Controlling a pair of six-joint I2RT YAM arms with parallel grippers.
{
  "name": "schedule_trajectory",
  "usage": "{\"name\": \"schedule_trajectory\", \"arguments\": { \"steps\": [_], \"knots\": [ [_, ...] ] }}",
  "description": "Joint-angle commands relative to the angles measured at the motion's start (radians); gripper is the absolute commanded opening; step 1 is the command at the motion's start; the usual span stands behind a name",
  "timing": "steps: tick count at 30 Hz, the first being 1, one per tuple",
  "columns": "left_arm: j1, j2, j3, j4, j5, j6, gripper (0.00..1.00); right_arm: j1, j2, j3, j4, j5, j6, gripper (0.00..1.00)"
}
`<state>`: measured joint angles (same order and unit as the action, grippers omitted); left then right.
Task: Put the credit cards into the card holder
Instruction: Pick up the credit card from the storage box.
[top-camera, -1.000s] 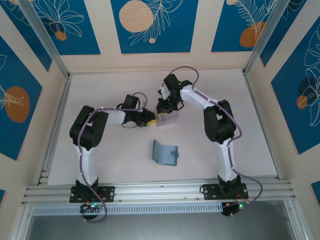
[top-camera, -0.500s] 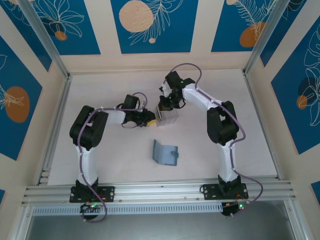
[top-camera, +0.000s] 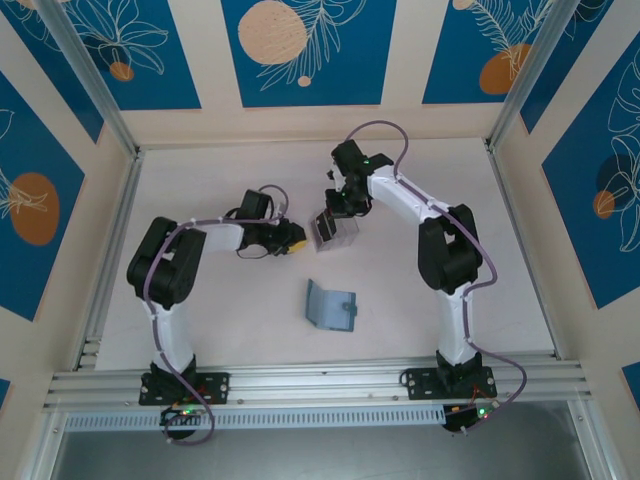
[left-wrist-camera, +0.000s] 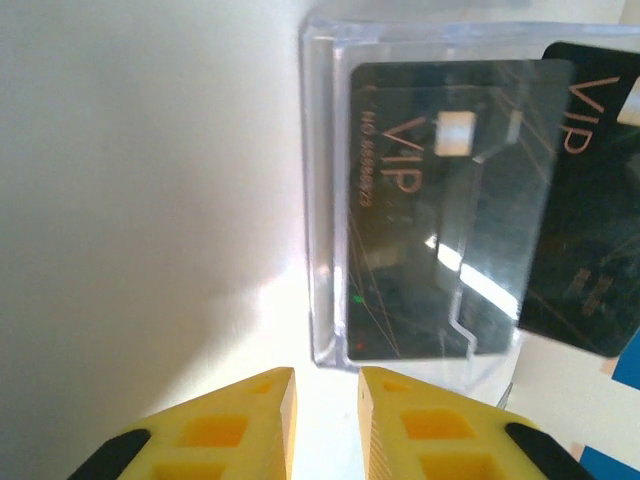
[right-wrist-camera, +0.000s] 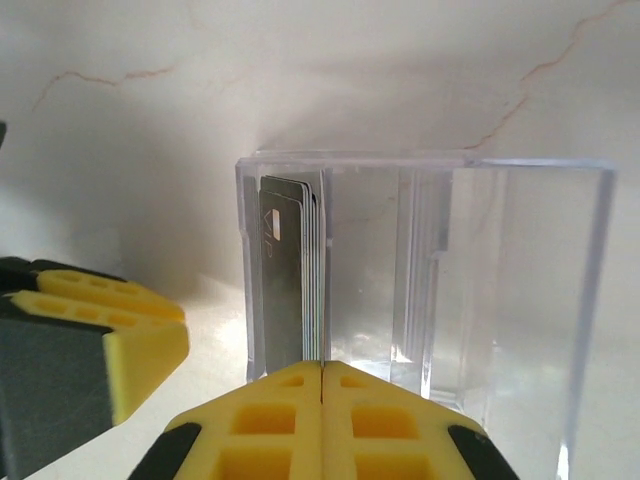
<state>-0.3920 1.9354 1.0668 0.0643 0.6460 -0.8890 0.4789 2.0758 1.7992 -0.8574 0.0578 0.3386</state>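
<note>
R gripper (right-wrist-camera: 322, 385) jaws pressed together at credit cards (right-wrist-camera: 290, 280) in clear box (right-wrist-camera: 500, 300); L gripper (left-wrist-camera: 327, 420) narrow gap, empty, beside box. Card holder (top-camera: 331, 305) lies apart.

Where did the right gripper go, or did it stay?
Yes, it moved: the right gripper slid slightly toward the back wall, away from the unmoved card holder.

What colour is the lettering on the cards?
Copper-gold on black cards, best seen in the left wrist view.
</note>
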Motion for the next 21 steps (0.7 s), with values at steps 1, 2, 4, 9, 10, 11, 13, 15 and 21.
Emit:
{"name": "schedule_trajectory", "arguments": {
  "steps": [1,2,4,9,10,11,13,15,21],
  "knots": [
    [0.019,-0.086,-0.030,-0.048,-0.006,0.037,0.23,0.010,-0.075,-0.010,-0.021,0.052,0.014,0.00],
    [0.020,-0.102,-0.037,-0.059,-0.009,0.043,0.23,0.011,-0.081,-0.011,-0.021,0.055,0.012,0.00],
    [0.022,-0.143,-0.052,-0.087,-0.012,0.062,0.23,0.012,-0.089,-0.009,-0.030,0.067,0.009,0.00],
    [0.021,-0.254,-0.087,-0.192,-0.046,0.129,0.24,0.021,-0.123,-0.031,-0.022,0.104,0.006,0.00],
    [0.019,-0.282,-0.092,-0.224,-0.061,0.147,0.24,0.022,-0.131,-0.037,-0.016,0.112,0.007,0.00],
    [0.017,-0.305,-0.099,-0.252,-0.074,0.161,0.24,0.024,-0.137,-0.043,-0.014,0.115,0.008,0.00],
    [0.009,-0.366,-0.114,-0.298,-0.092,0.188,0.24,0.023,-0.154,-0.053,-0.008,0.116,0.011,0.00],
    [-0.010,-0.423,-0.121,-0.353,-0.119,0.214,0.24,0.023,-0.171,-0.068,0.004,0.121,0.014,0.00],
    [-0.147,-0.535,-0.103,-0.489,-0.222,0.269,0.26,0.026,-0.272,-0.162,0.054,0.144,0.041,0.00]
  ]
}}
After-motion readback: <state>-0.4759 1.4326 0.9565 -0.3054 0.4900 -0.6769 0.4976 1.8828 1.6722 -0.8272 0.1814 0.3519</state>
